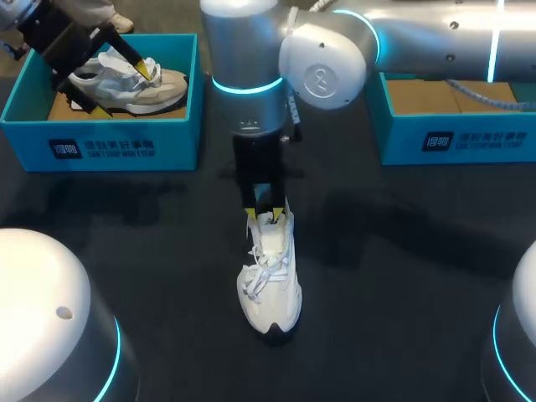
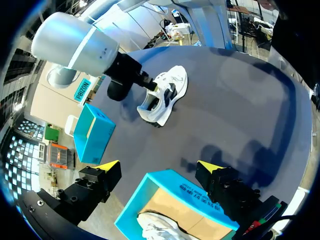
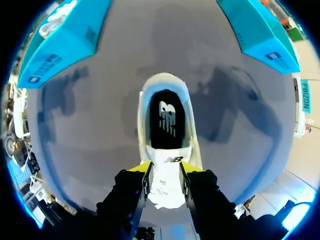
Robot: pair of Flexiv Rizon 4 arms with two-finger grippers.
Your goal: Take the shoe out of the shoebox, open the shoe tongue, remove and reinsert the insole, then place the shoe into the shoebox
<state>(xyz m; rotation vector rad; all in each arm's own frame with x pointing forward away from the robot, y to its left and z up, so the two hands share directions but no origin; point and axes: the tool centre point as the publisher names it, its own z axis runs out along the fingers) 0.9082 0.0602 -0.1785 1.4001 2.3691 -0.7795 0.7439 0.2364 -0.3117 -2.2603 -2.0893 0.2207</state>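
A dark grey, matte tabletop (image 1: 402, 276) carries everything, evenly lit and plain. Soft shadows (image 3: 227, 100) lie on it ahead of the right gripper (image 3: 165, 169), off to either side.

Dark, perhaps grey table (image 1: 402, 276), white shoe (image 1: 272, 285), left shoebox (image 1: 109, 142), right shoebox (image 1: 469, 138)

The shoe (image 1: 270, 280) lies in the middle of the worktop (image 1: 167, 251), toe toward the robot, heel away. The right hand (image 1: 262, 211) stands over the shoe, with the tongue (image 3: 167, 175) between its fingers, touching both. At far left, the left box (image 1: 109, 142) holds a second shoe (image 1: 159, 92), and the left hand (image 1: 117, 86) hangs spread above it. The right box (image 1: 456, 138) sits at far right.
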